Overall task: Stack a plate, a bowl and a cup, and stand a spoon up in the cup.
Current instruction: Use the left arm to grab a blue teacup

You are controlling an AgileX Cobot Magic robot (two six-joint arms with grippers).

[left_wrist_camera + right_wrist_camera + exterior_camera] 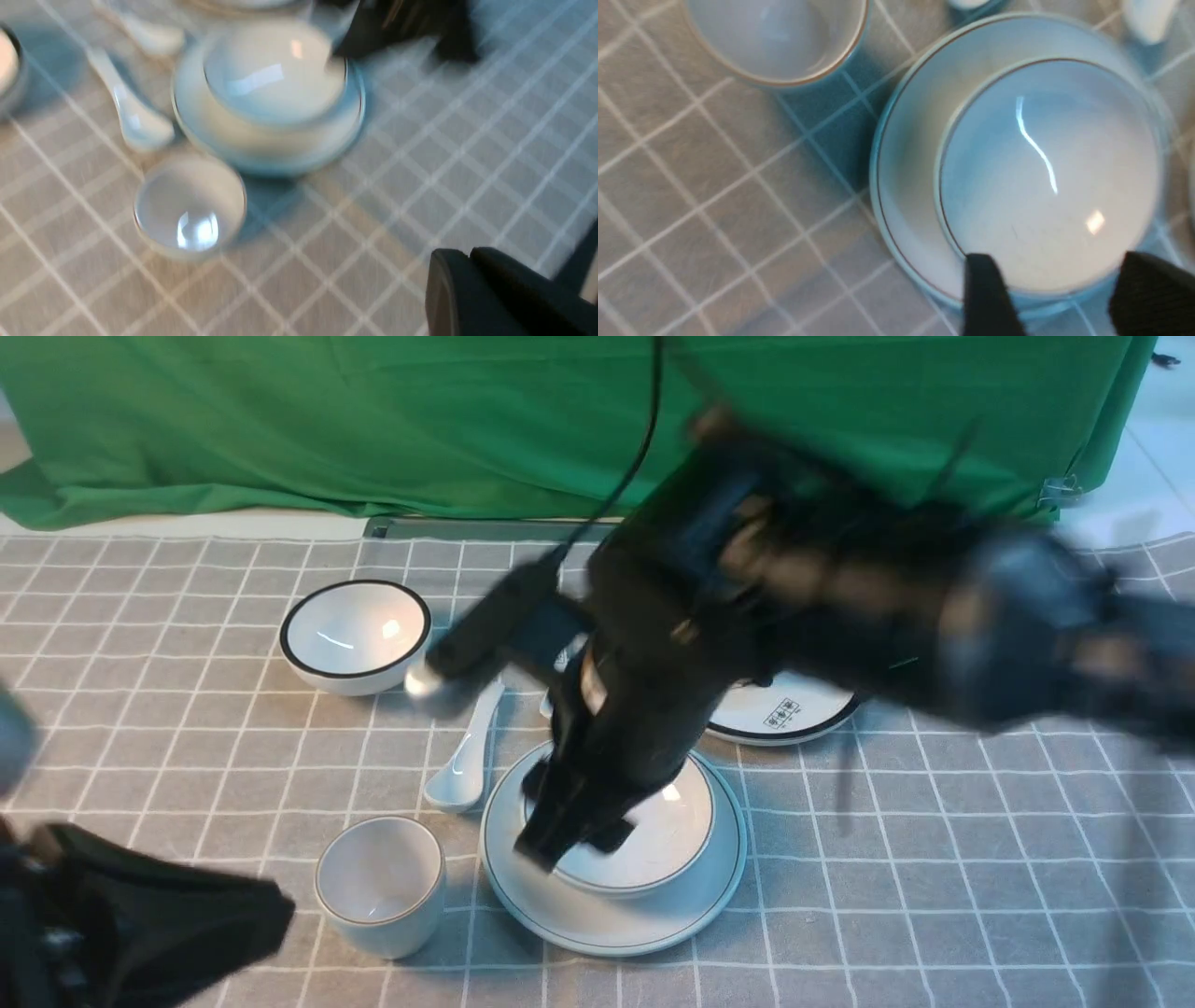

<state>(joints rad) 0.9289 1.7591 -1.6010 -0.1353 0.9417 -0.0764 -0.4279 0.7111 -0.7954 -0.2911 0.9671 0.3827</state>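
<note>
The plate (611, 915) lies at the front centre with the bowl (667, 831) sitting in it. Both also show in the left wrist view, plate (219, 135) and bowl (273, 74), and in the right wrist view, plate (910, 154) and bowl (1045, 177). The cup (380, 882) stands upright and empty left of the plate. The spoon (462, 756) lies on the cloth behind the cup. My right gripper (571, 845) is open, its fingers apart over the bowl's edge (1064, 298), holding nothing. My left gripper (469, 254) is shut and empty, raised high at the front left (187, 915).
A deeper black-rimmed bowl (355, 635) stands at the back left. A black-rimmed plate with figures (784, 714) lies behind the stack, partly hidden by my blurred right arm. A second spoon (149, 35) lies near it. Green cloth hangs at the back.
</note>
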